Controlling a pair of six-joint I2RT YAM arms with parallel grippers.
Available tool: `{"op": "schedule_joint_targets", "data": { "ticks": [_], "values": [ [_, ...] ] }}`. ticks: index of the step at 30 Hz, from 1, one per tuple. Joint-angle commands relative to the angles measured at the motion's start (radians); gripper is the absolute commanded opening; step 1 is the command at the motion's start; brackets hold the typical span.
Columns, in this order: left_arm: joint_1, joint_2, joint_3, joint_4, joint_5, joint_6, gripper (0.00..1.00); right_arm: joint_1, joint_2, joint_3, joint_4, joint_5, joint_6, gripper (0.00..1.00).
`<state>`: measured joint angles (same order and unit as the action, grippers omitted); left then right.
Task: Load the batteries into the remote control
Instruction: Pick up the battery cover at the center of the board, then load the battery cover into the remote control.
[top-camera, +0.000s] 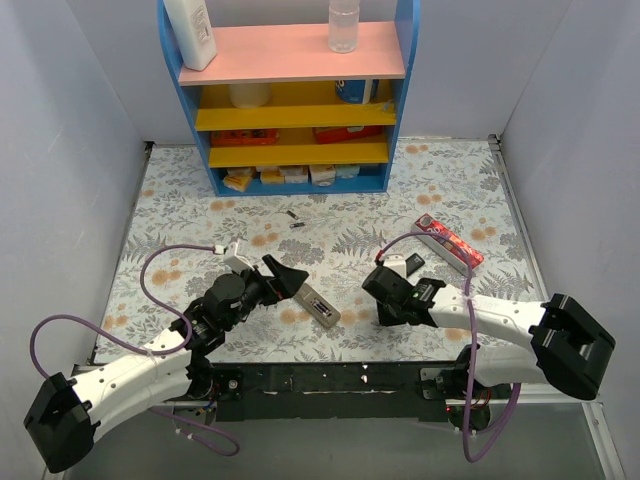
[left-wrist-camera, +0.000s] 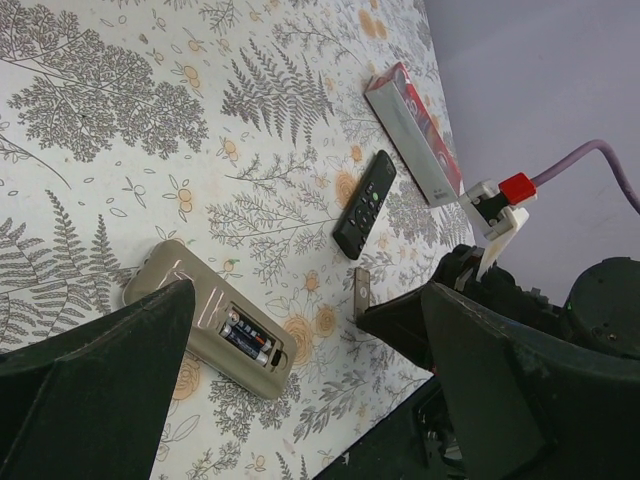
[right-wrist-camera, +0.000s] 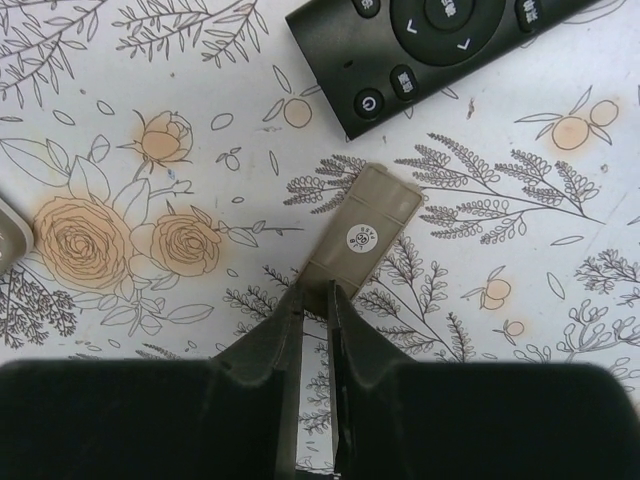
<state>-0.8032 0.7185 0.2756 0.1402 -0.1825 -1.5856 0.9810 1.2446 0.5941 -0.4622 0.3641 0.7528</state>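
The remote control (top-camera: 321, 306) lies back up on the mat, its battery bay open. In the left wrist view the remote control (left-wrist-camera: 190, 305) holds two batteries (left-wrist-camera: 245, 339) side by side in the bay. Two more batteries (top-camera: 294, 221) lie loose farther back on the mat. My left gripper (top-camera: 288, 279) is open and empty just above the remote's far end; its fingers (left-wrist-camera: 95, 385) frame the remote. My right gripper (right-wrist-camera: 317, 296) is shut on the near end of the flat grey cover piece (right-wrist-camera: 364, 233), which lies on the mat right of the remote.
A slim black remote (top-camera: 411, 266) lies just behind my right gripper, also in the right wrist view (right-wrist-camera: 430, 40). A red box (top-camera: 449, 242) lies behind it. A blue shelf unit (top-camera: 300, 100) with bottles and boxes stands at the back.
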Motion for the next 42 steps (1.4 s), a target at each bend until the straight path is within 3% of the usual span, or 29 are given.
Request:
{"op": "schedule_joint_targets", "data": {
  "ticks": [1,10,18,24,34,42],
  "values": [
    [0.001,0.004,0.016,0.024,0.044,0.009,0.98,-0.004,-0.051,-0.008,-0.036,0.016,-0.033,0.04],
    [0.001,0.091,0.039,0.116,0.178,-0.007,0.98,0.008,-0.221,0.03,0.048,-0.071,-0.242,0.01],
    [0.001,0.272,0.146,0.169,0.262,-0.031,0.95,0.015,-0.295,0.033,0.27,-0.319,-0.522,0.01],
    [0.001,0.446,0.188,0.275,0.374,-0.082,0.9,0.025,-0.306,0.004,0.361,-0.451,-0.598,0.01],
    [-0.001,0.532,0.217,0.295,0.469,-0.096,0.76,0.028,-0.286,-0.011,0.439,-0.491,-0.649,0.01],
    [-0.007,0.542,0.235,0.265,0.505,-0.086,0.5,0.031,-0.326,-0.063,0.542,-0.524,-0.622,0.01]
  ]
}}
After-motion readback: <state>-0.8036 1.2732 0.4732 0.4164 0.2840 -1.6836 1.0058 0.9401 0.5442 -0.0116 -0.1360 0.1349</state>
